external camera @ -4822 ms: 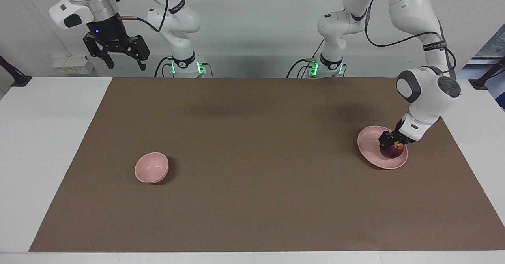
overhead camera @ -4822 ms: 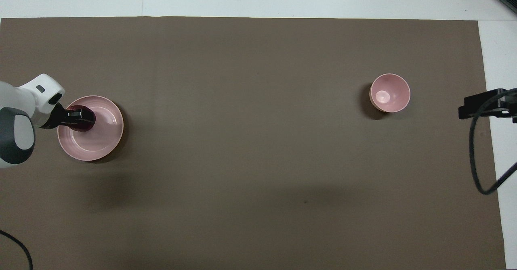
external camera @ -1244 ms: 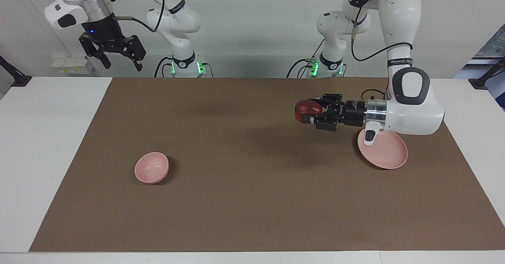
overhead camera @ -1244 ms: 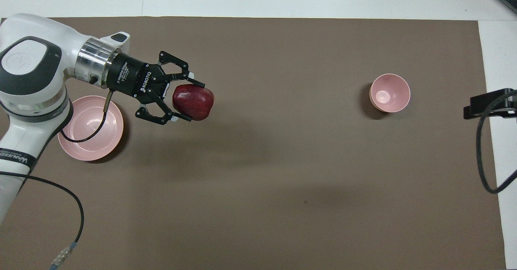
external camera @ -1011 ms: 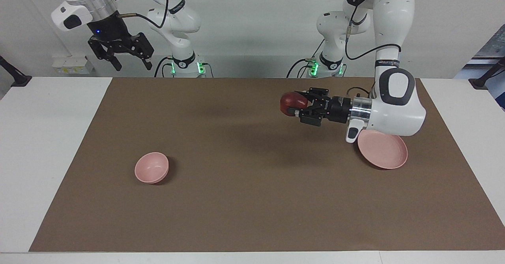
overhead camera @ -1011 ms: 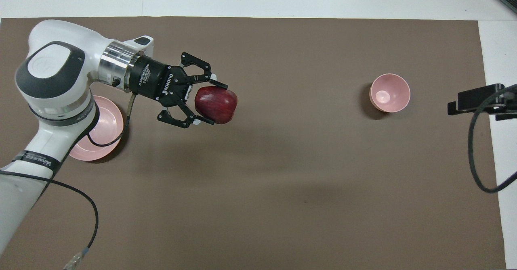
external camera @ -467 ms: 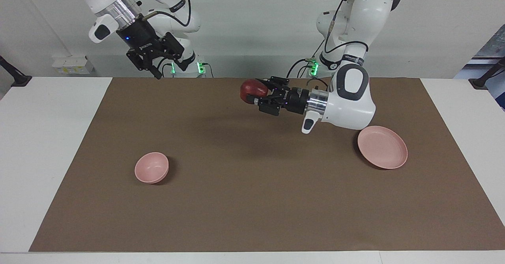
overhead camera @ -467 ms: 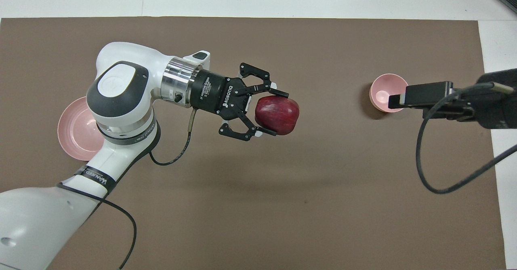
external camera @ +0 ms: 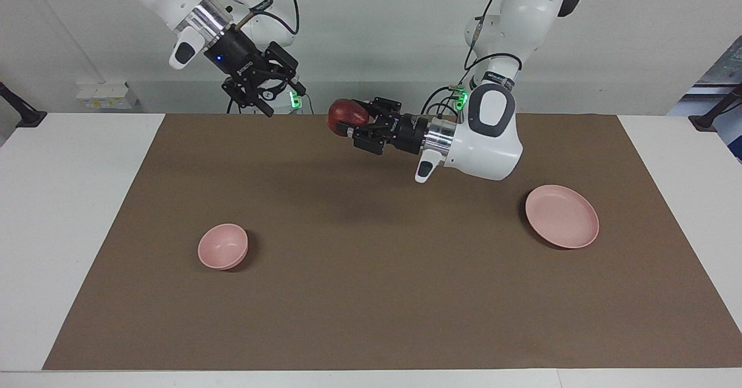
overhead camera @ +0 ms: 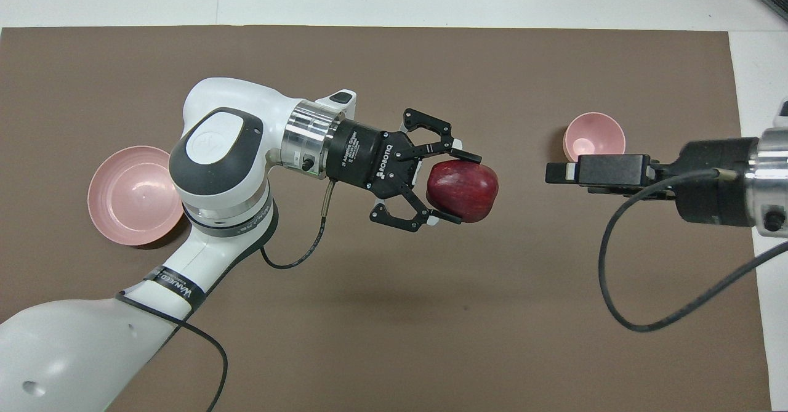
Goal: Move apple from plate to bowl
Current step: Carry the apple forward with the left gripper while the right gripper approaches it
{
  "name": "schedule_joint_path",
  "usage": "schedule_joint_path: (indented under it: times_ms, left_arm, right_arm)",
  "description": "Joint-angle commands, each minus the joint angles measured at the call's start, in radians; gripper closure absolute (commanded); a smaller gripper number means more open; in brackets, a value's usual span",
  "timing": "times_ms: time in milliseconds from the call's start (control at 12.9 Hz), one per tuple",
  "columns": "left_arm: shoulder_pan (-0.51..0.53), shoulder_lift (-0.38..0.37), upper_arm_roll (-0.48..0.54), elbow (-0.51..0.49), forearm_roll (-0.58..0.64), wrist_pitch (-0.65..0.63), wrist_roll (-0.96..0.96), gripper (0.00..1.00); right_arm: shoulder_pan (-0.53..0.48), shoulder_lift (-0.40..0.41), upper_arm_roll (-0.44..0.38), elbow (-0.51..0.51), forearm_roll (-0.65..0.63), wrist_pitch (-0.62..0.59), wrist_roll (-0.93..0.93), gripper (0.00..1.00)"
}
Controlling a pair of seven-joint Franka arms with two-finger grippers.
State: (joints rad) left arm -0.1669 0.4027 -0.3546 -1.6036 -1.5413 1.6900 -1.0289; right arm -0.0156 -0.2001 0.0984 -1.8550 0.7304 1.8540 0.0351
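Brown matting covers the table, with the bowl [external camera: 222, 246] resting toward the right arm's end, the right gripper [external camera: 259, 99] spread above it, and the emptied plate [external camera: 562, 216] opposite. Mid-table, the left gripper [external camera: 349, 122] pinches the apple [external camera: 346, 115] aloft by its fingertips; in a handover it may roll free or miss the narrow bowl.

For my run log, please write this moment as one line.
left gripper: shut on apple, over the mat | right gripper: open, raised, nothing held | plate: bare | bowl: bare

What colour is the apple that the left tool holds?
The apple is dark red, best seen in the overhead view.
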Motion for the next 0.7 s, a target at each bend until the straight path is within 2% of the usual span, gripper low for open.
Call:
schedule_joint_path:
  times_ms: [0,156,622]
  left_arm:
    - [-0.017,-0.035,-0.010,-0.033,-0.034,0.054,-0.013,1.00]
    - [-0.025,-0.035,-0.017,-0.033,-0.057,0.059,-0.013,1.00]
    - [-0.048,-0.035,-0.053,-0.029,-0.092,0.105,-0.011,1.00]
  right_arm:
    - [-0.004,-0.032,0.001,-0.068,0.119,0.027,-0.052,0.00]
    - [-0.004,-0.032,0.001,-0.105,0.175,0.030,-0.156,0.00]
    - [-0.004,-0.035,0.001,-0.173,0.273,0.040,-0.264,0.00]
